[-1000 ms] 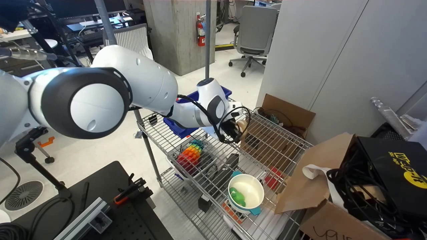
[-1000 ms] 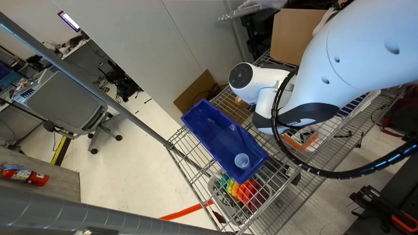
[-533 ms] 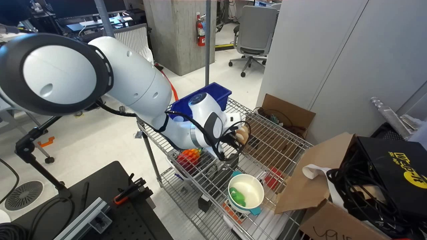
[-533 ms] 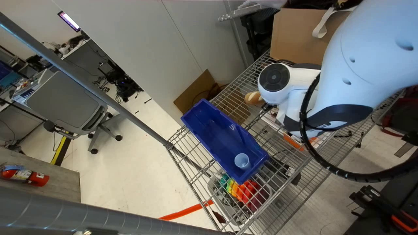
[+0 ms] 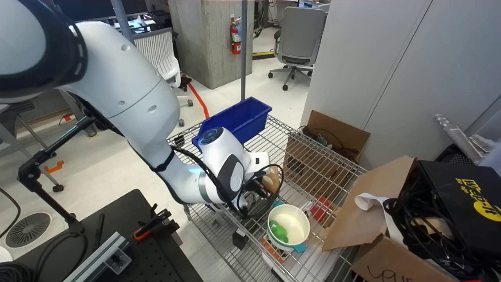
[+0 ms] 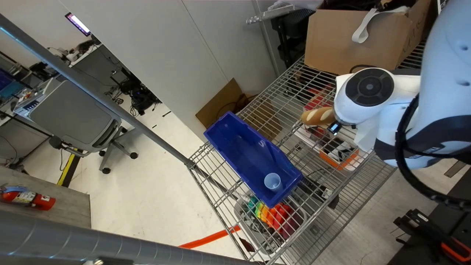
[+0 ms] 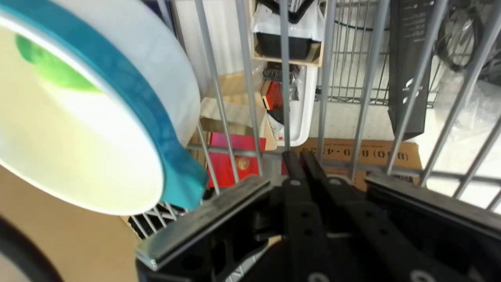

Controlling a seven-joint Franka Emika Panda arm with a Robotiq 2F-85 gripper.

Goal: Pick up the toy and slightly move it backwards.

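I'd spread the gripper [image 7: 300, 154], clenched on a bread-shaped piece, and reach in from the side, because the rainbow toy [image 6: 273, 216] lies beneath the wire tabletop [image 6: 281, 101], lower middle of an exterior view.

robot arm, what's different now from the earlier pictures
In an exterior view the arm's wrist moved down and left in the picture, uncovering more of the blue bin; a bread-shaped piece travelled with it. No grasp or release shows. The bin and the white bowl stayed put.
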